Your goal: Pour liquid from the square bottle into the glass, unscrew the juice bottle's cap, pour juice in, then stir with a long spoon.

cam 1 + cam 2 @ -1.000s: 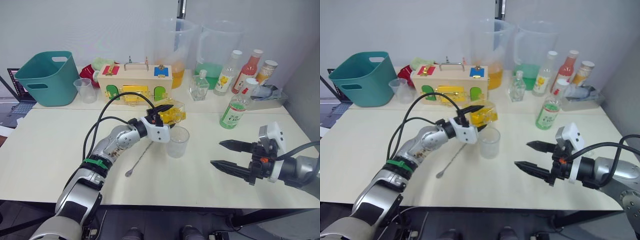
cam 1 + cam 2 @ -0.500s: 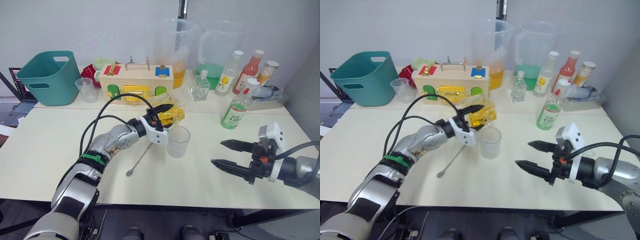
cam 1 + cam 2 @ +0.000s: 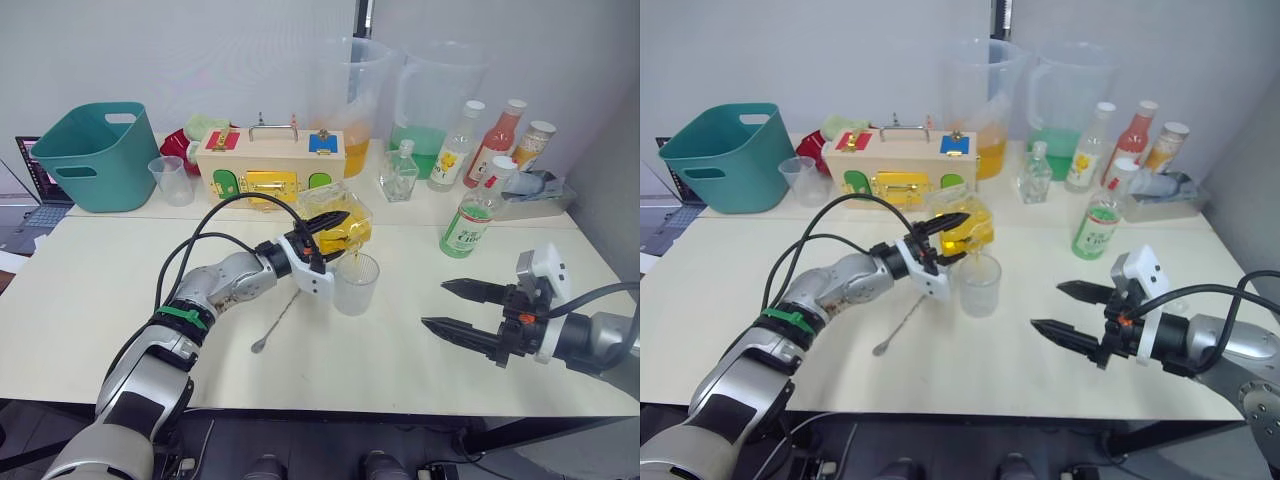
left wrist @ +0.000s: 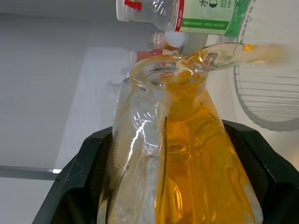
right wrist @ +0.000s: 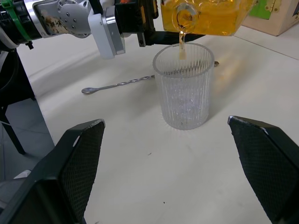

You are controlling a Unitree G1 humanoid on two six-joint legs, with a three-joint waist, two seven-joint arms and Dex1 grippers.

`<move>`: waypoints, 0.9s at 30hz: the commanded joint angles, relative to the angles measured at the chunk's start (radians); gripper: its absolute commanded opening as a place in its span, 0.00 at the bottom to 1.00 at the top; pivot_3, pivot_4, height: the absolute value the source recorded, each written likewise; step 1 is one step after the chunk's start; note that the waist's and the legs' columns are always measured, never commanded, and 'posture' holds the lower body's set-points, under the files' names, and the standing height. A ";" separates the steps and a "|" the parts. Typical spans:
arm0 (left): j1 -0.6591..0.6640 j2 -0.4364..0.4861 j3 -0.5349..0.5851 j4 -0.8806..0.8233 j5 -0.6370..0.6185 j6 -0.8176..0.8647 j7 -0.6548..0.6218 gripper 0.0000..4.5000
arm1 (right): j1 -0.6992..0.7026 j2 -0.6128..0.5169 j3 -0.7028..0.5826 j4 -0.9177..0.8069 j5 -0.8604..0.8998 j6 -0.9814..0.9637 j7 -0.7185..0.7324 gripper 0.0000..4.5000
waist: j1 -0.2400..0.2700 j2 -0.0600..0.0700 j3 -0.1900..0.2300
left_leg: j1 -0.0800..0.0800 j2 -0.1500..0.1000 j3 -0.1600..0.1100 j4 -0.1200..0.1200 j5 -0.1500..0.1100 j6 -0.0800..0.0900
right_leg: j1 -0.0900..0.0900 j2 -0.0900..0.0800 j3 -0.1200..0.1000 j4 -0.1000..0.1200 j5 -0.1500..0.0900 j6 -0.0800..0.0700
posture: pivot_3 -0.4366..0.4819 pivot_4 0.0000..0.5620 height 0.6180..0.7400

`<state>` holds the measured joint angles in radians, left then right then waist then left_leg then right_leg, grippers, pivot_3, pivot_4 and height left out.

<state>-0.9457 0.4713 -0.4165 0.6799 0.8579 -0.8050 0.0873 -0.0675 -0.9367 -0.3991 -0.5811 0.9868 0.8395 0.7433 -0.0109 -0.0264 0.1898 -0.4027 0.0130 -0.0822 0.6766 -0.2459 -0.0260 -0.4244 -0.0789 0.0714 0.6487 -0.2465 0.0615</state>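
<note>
Cream table (image 3: 100,300); glass (image 3: 356,283), long spoon (image 3: 278,318), juice bottle (image 3: 471,217).

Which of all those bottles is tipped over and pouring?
The squat faceted glass bottle of yellow-orange liquid, held tilted over the ribbed clear tumbler by the left hand; the others stand upright.

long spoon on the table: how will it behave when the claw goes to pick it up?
The long spoon looks like thin metal lying flat on the table, so probably stiff and light but hard to get fingers under. Its slim stem may slip or pivot in a pinch. It lies close beside the glass, so a push could knock that.
</note>
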 commanded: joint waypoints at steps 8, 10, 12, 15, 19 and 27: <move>-0.063 0.010 0.026 -0.080 0.005 -0.007 0.091 0.62 | -0.008 -0.002 -0.013 -0.020 0.000 -0.016 0.006 1.00 | 0.000 0.000 0.000 | 0.000 0.000 0.000 0.000 0.000 0.000 | 0.000 0.000 0.000 0.000 0.000 0.000 | 0.48 0.27 1.00; -0.065 0.010 0.025 -0.079 0.006 -0.006 0.092 0.62 | -0.010 -0.002 -0.012 -0.018 0.000 -0.016 0.006 1.00 | 0.000 0.000 0.000 | 0.000 0.000 0.000 0.000 0.000 0.000 | 0.000 0.000 0.000 0.000 0.000 0.000 | 0.48 0.27 1.00; -0.065 0.009 0.025 -0.078 0.005 -0.005 0.092 0.62 | -0.009 -0.003 -0.013 -0.019 0.000 -0.016 0.007 1.00 | 0.000 0.000 0.000 | 0.000 0.000 0.000 0.000 0.000 0.000 | 0.000 0.000 0.000 0.000 0.000 0.000 | 0.48 0.27 1.00; -0.065 0.009 0.025 -0.080 0.006 -0.003 0.093 0.62 | -0.010 -0.004 -0.014 -0.018 0.001 -0.016 0.008 1.00 | 0.000 0.000 0.000 | 0.000 0.000 0.000 0.000 0.000 0.000 | 0.000 0.000 0.000 0.000 0.000 0.000 | 0.48 0.27 1.00; -0.066 0.011 0.023 -0.085 0.012 -0.003 0.096 0.62 | -0.014 -0.005 -0.011 -0.014 0.000 -0.016 0.011 1.00 | 0.000 0.000 0.000 | 0.000 0.000 0.000 0.000 0.000 0.000 | 0.000 0.000 0.000 0.000 0.000 0.000 | 0.48 0.27 1.00; -0.066 0.020 0.009 -0.110 0.054 0.007 0.121 0.62 | -0.019 -0.001 0.000 -0.016 -0.004 -0.016 0.009 1.00 | 0.000 0.000 0.000 | 0.000 0.000 0.000 0.000 0.000 0.000 | 0.000 0.000 0.000 0.000 0.000 0.000 | 0.48 0.27 1.00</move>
<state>-0.9496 0.4868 -0.4400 0.6432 0.9329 -0.8006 0.1498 -0.0733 -0.9365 -0.3925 -0.5794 0.9839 0.8395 0.7518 -0.0109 -0.0264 0.1898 -0.4028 0.0129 -0.0822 0.6766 -0.2459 -0.0260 -0.4244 -0.0791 0.0715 0.6489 -0.2464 0.0616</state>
